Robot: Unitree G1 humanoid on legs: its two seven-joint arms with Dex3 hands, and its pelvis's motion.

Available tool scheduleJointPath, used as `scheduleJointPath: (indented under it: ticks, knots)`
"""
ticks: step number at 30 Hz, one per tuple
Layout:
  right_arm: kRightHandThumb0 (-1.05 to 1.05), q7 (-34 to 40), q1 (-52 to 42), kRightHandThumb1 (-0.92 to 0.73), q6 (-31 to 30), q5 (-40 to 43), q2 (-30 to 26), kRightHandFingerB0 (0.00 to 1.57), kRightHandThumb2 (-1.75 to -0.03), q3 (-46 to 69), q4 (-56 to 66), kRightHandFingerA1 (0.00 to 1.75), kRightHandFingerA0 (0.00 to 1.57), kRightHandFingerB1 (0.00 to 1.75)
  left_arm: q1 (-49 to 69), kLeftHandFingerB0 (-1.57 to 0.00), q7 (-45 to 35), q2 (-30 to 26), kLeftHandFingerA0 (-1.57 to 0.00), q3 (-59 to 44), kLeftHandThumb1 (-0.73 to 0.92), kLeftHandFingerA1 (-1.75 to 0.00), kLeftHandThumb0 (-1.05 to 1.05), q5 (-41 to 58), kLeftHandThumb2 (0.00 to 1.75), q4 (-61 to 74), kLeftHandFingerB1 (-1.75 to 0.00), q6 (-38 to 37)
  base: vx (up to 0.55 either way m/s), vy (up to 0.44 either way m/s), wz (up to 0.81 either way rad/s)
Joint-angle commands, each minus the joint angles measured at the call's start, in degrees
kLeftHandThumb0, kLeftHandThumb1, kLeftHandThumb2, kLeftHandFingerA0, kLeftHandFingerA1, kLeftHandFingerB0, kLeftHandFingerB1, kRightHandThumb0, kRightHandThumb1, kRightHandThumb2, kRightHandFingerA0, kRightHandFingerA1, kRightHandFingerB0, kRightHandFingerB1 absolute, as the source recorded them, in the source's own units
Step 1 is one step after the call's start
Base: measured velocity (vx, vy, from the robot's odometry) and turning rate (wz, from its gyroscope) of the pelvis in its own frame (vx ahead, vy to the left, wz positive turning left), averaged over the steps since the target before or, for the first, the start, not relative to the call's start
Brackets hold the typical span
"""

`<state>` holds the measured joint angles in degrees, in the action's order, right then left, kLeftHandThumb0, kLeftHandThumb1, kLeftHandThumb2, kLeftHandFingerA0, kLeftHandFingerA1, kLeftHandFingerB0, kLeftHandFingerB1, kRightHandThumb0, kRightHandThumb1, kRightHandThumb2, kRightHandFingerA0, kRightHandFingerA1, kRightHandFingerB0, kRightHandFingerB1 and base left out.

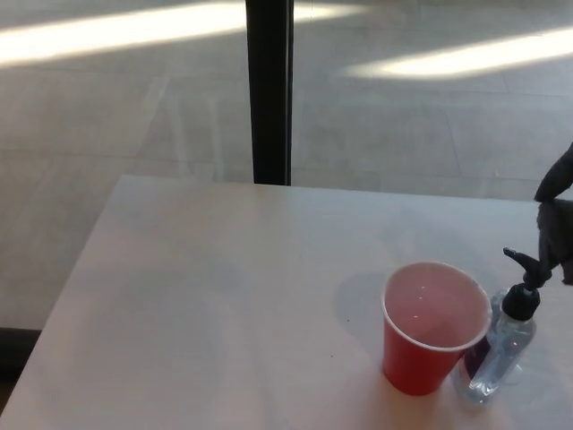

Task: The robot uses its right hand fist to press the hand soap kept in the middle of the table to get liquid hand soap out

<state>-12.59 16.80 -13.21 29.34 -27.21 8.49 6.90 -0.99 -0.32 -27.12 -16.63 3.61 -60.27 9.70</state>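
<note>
Right hand point(559, 224): at picture's right edge, above the pump, apart from it; fingers' state I cannot tell.
Soap bottle point(501, 351): upright on worktop point(224, 296), touching red cup point(431, 327).

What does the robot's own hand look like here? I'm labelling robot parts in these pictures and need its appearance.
Only the right hand shows, cut off by the picture's right edge. It is black and matte, built of thick, blocky, angular segments. No cables, markings or sleeve are visible on the part in view. No arm shows, and the left hand is not in the picture.
</note>
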Motion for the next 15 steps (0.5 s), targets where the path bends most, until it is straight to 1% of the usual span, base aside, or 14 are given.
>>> scheduleJointPath:
  ticks: [1,3,4,5,6,7,9,10,11,12,13,14,15]
  knots:
    - [-0.14,5.3,11.3,-0.62,-21.3,7.5,-8.7,0.70,-1.20,9.2,0.1,1.75,0.94,1.56,1.4,-0.56,0.8,-0.7,-0.66,-0.1,0.55,-0.85,-0.29,-0.1,0.94,-1.0,-0.78,0.6,0.00,0.000,0.00]
    - [-0.15,5.3,11.9,-0.63,-21.9,8.1,-9.1,0.70,-1.18,10.4,0.2,1.75,0.95,1.56,1.9,-0.55,0.7,-0.7,-0.65,-0.2,0.55,-0.85,-0.28,0.0,0.94,-0.6,-0.77,0.7,0.00,0.000,0.00]
    - [-0.16,5.2,13.3,-0.65,-21.1,8.3,-10.8,0.65,-1.18,12.8,-1.2,1.75,0.92,1.60,2.1,-0.50,0.2,-0.7,-0.65,-0.3,0.54,-0.84,-0.29,0.1,0.99,-1.0,-0.74,0.1,0.00,0.000,0.00]
    - [-0.15,4.6,13.8,-0.64,-20.3,8.5,-11.4,0.65,-1.21,14.3,-2.4,1.75,0.91,1.60,2.1,-0.49,0.0,-0.8,-0.64,-0.2,0.53,-0.83,-0.29,0.1,1.00,-0.9,-0.73,0.2,0.00,0.000,0.00]
    - [-0.15,5.2,14.4,-0.62,-20.8,9.0,-11.6,0.66,-1.23,15.5,-2.9,1.75,0.91,1.59,2.1,-0.50,0.2,-0.7,-0.63,-0.3,0.56,-0.85,-0.29,0.2,0.95,-0.8,-0.75,0.4,0.00,0.000,0.00]
    - [-0.16,6.0,15.1,-0.63,-21.9,9.6,-12.0,0.67,-1.20,16.9,-3.3,1.75,0.91,1.56,2.2,-0.47,0.1,-0.6,-0.63,-0.5,0.53,-0.83,-0.29,0.4,1.02,-0.9,-0.73,0.1,0.00,0.000,0.00]
    - [-0.16,6.4,15.8,-0.64,-22.5,9.8,-12.7,0.69,-1.18,18.7,-4.3,1.75,0.93,1.55,2.1,-0.50,0.2,-0.6,-0.64,-0.7,0.54,-0.84,-0.29,0.6,0.99,-1.1,-0.75,0.3,0.00,0.000,0.00]
    - [-0.20,5.5,15.2,-0.63,-21.8,10.0,-13.9,0.69,-1.17,20.9,-5.3,1.75,0.95,1.53,2.2,-0.53,0.3,-0.6,-0.65,-0.5,0.55,-0.86,-0.29,0.3,0.94,-1.2,-0.77,-0.2,0.00,0.000,0.00]
    - [-0.23,5.3,14.7,-0.60,-21.4,10.0,-14.3,0.73,-1.17,22.5,-5.7,1.75,0.98,1.52,2.4,-0.54,0.2,-0.7,-0.66,-0.1,0.55,-0.86,-0.29,0.0,0.94,-0.8,-0.77,0.1,0.00,0.000,0.00]
    - [-0.28,6.0,13.0,-0.47,-22.1,10.6,-14.6,0.86,-1.27,25.0,-5.0,1.75,1.07,1.38,2.1,-0.54,0.2,-0.8,-0.66,0.0,0.56,-0.86,-0.28,-0.1,0.93,-1.4,-0.77,0.1,0.00,0.000,0.00]
    - [-0.28,6.2,12.4,-0.47,-22.6,10.9,-14.7,0.86,-1.27,26.2,-4.6,1.75,1.07,1.38,1.9,-0.54,0.2,-0.8,-0.66,0.0,0.56,-0.86,-0.28,-0.1,0.93,-1.7,-0.77,0.0,0.00,0.000,0.00]
    - [-0.40,7.9,10.4,-0.40,-23.2,10.5,-14.5,1.10,-1.19,28.5,-3.5,1.42,1.35,1.23,1.9,-0.55,0.6,-0.8,-0.66,0.0,0.56,-0.86,-0.29,-0.1,0.93,-1.4,-0.78,0.5,0.00,0.000,0.00]
    - [-0.40,8.6,9.6,-0.40,-23.6,10.4,-14.3,1.10,-1.19,29.6,-2.9,1.42,1.35,1.23,1.9,-0.55,0.8,-0.7,-0.66,0.0,0.56,-0.86,-0.29,-0.1,0.93,-1.4,-0.78,0.7,0.00,0.000,0.00]
